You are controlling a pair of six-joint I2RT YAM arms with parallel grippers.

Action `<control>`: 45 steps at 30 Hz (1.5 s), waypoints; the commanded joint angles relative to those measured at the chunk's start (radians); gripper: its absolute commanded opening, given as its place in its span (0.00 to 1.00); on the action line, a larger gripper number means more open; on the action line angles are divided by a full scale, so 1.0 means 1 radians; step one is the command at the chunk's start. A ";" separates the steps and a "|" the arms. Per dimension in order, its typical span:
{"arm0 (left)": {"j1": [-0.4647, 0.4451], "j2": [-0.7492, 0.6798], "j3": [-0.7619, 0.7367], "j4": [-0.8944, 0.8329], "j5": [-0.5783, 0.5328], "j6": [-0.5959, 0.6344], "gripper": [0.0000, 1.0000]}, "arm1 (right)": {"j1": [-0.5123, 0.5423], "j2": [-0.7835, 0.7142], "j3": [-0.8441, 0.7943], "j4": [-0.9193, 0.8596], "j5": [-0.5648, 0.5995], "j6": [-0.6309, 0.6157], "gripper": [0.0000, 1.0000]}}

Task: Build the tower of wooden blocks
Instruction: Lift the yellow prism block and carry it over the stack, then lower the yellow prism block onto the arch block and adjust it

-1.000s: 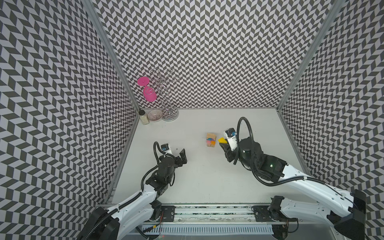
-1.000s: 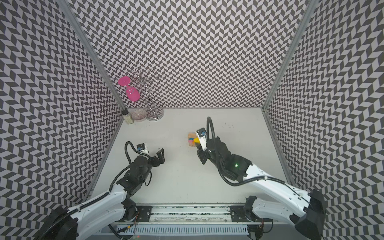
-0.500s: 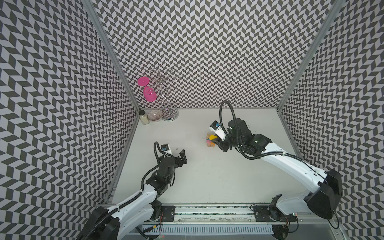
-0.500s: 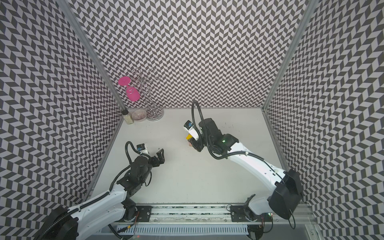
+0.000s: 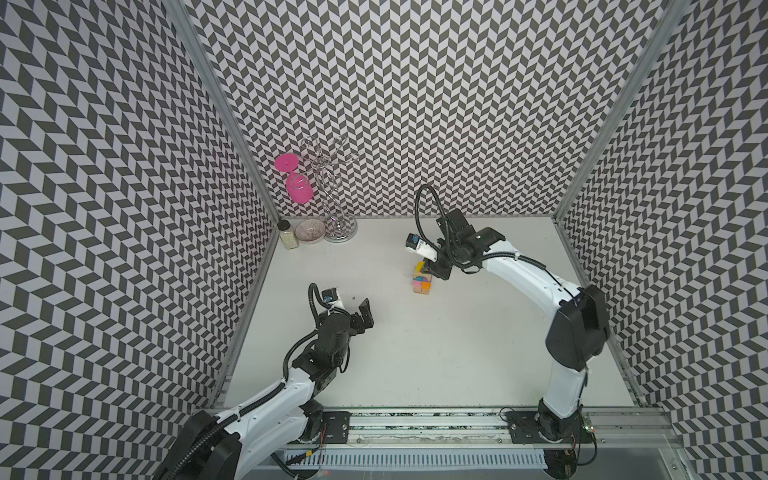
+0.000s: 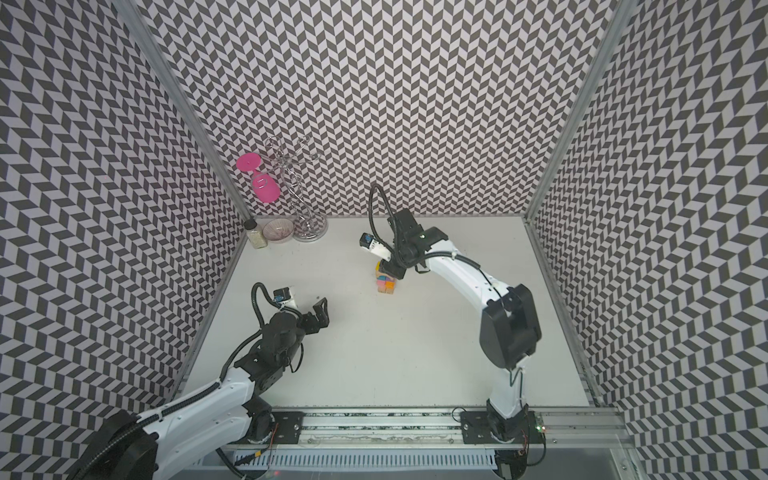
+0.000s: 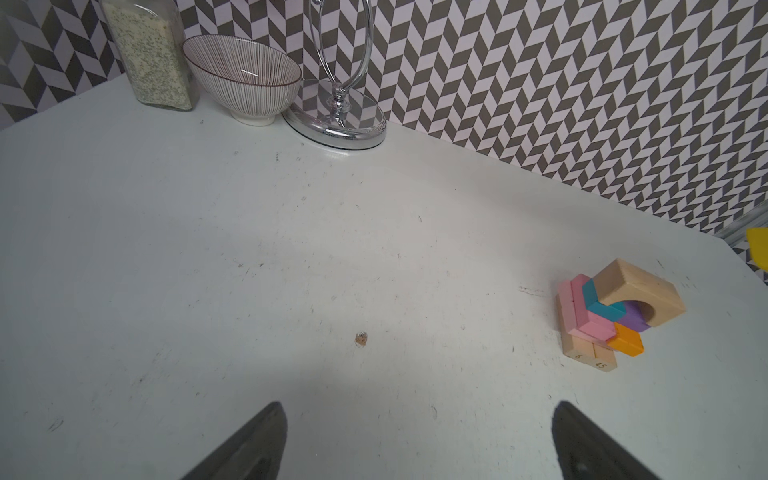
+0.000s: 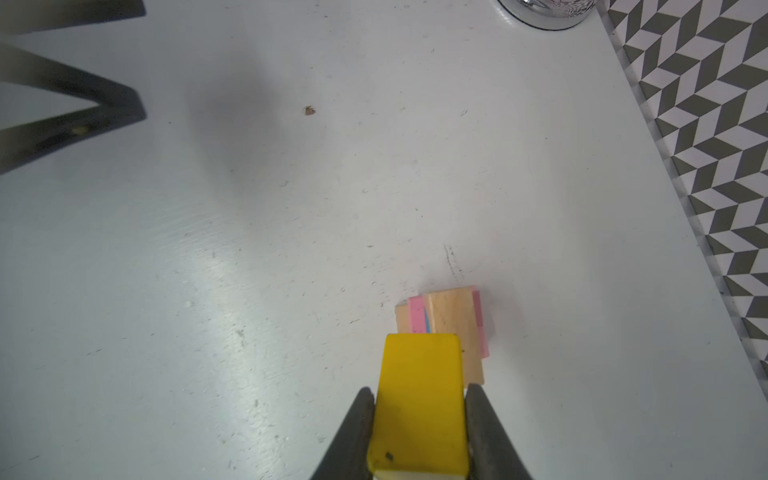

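Note:
The tower (image 5: 423,282) (image 6: 386,283) stands mid-table: tan bars at the base, pink and orange slabs, teal and purple cubes, and a tan arch on top, clearest in the left wrist view (image 7: 615,316). My right gripper (image 8: 419,390) (image 5: 434,268) is shut on the yellow roof-shaped block (image 8: 419,399) (image 5: 422,264) and hovers just over the tower's top (image 8: 451,316). The block's edge shows in the left wrist view (image 7: 758,253). My left gripper (image 7: 417,405) (image 5: 362,318) stands open and empty above the table, well to the tower's left and nearer the front.
In the far-left corner are a chrome glass rack (image 5: 338,232) with a pink goblet (image 5: 300,189) hanging on it, a striped bowl (image 5: 310,230) and a jar of grains (image 5: 287,235). Patterned walls close in three sides.
My right arm has swung toward the back and left with the yellow block, from beside the tower to just above it. The left arm has not moved.

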 commanded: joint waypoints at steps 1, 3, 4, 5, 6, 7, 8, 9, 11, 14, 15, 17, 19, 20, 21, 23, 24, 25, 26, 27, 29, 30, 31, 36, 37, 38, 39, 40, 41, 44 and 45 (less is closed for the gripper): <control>-0.001 0.000 0.007 0.001 -0.034 -0.020 1.00 | -0.004 0.096 0.155 -0.133 -0.046 -0.059 0.00; -0.001 -0.001 0.006 0.003 -0.036 -0.019 1.00 | -0.004 0.146 0.236 -0.152 -0.058 -0.059 0.00; -0.002 -0.003 0.004 0.004 -0.035 -0.018 1.00 | -0.004 0.165 0.260 -0.156 -0.067 -0.061 0.00; -0.001 -0.003 0.004 0.005 -0.034 -0.017 1.00 | -0.004 0.180 0.274 -0.156 -0.078 -0.069 0.00; -0.001 -0.003 0.003 0.006 -0.034 -0.018 1.00 | -0.004 0.191 0.282 -0.156 -0.085 -0.072 0.00; -0.001 -0.003 0.003 0.008 -0.034 -0.018 1.00 | -0.004 0.201 0.291 -0.158 -0.090 -0.080 0.00; -0.001 -0.003 0.003 0.008 -0.033 -0.018 1.00 | -0.004 0.209 0.294 -0.158 -0.095 -0.085 0.00; -0.002 -0.001 0.002 0.010 -0.031 -0.017 1.00 | -0.006 0.214 0.293 -0.159 -0.101 -0.091 0.00; -0.001 -0.001 0.001 0.012 -0.024 -0.015 1.00 | -0.012 0.223 0.288 -0.160 -0.113 -0.100 0.00; -0.001 0.000 0.000 0.015 -0.017 -0.015 1.00 | -0.034 0.232 0.269 -0.158 -0.146 -0.110 0.00; -0.002 0.001 0.000 0.015 -0.015 -0.015 1.00 | -0.043 0.232 0.256 -0.153 -0.162 -0.111 0.00; -0.002 0.000 -0.002 0.019 -0.008 -0.013 1.00 | -0.056 0.232 0.238 -0.146 -0.176 -0.119 0.00; -0.002 0.000 -0.003 0.021 -0.003 -0.013 1.00 | -0.065 0.231 0.225 -0.130 -0.174 -0.114 0.00; -0.003 0.000 -0.003 0.021 -0.003 -0.013 1.00 | -0.068 0.229 0.219 -0.123 -0.174 -0.112 0.00; -0.002 -0.001 -0.003 0.021 -0.002 -0.013 1.00 | -0.071 0.228 0.211 -0.116 -0.176 -0.107 0.00; -0.002 -0.001 -0.003 0.021 -0.003 -0.012 1.00 | -0.076 0.228 0.200 -0.111 -0.180 -0.110 0.00; -0.002 -0.002 -0.003 0.021 -0.003 -0.013 1.00 | -0.078 0.228 0.195 -0.108 -0.183 -0.110 0.00; -0.002 -0.003 -0.003 0.021 -0.005 -0.012 1.00 | -0.078 0.229 0.191 -0.105 -0.189 -0.111 0.00; -0.002 -0.001 -0.003 0.021 -0.005 -0.011 1.00 | -0.078 0.229 0.189 -0.104 -0.195 -0.113 0.00; -0.003 -0.001 -0.003 0.021 -0.006 -0.011 1.00 | -0.078 0.231 0.190 -0.103 -0.201 -0.112 0.00; -0.003 0.000 -0.003 0.021 -0.008 -0.012 1.00 | -0.078 0.234 0.187 -0.098 -0.205 -0.109 0.00; -0.002 0.000 -0.003 0.021 -0.007 -0.012 1.00 | -0.078 0.235 0.184 -0.093 -0.202 -0.102 0.00; -0.003 0.001 -0.003 0.021 -0.006 -0.012 1.00 | -0.078 0.237 0.183 -0.091 -0.199 -0.100 0.00; -0.003 0.003 -0.002 0.021 -0.008 -0.012 1.00 | -0.078 0.240 0.183 -0.080 -0.203 -0.080 0.00; -0.003 0.003 -0.002 0.021 -0.008 -0.011 1.00 | -0.078 0.240 0.181 -0.080 -0.201 -0.078 0.00; -0.003 0.004 -0.002 0.021 -0.008 -0.012 1.00 | -0.078 0.240 0.181 -0.077 -0.199 -0.075 0.00; -0.002 0.005 0.000 0.021 -0.007 -0.013 1.00 | -0.078 0.238 0.180 -0.077 -0.199 -0.073 0.00; -0.001 0.007 0.000 0.021 -0.006 -0.012 1.00 | -0.078 0.238 0.181 -0.077 -0.199 -0.073 0.00; -0.003 0.007 0.000 0.021 -0.006 -0.011 1.00 | -0.078 0.238 0.181 -0.077 -0.200 -0.074 0.00; -0.002 0.009 0.001 0.021 -0.006 -0.011 1.00 | -0.076 0.240 0.180 -0.078 -0.208 -0.073 0.00; -0.002 0.010 0.001 0.023 -0.006 -0.010 1.00 | -0.076 0.241 0.180 -0.078 -0.208 -0.072 0.00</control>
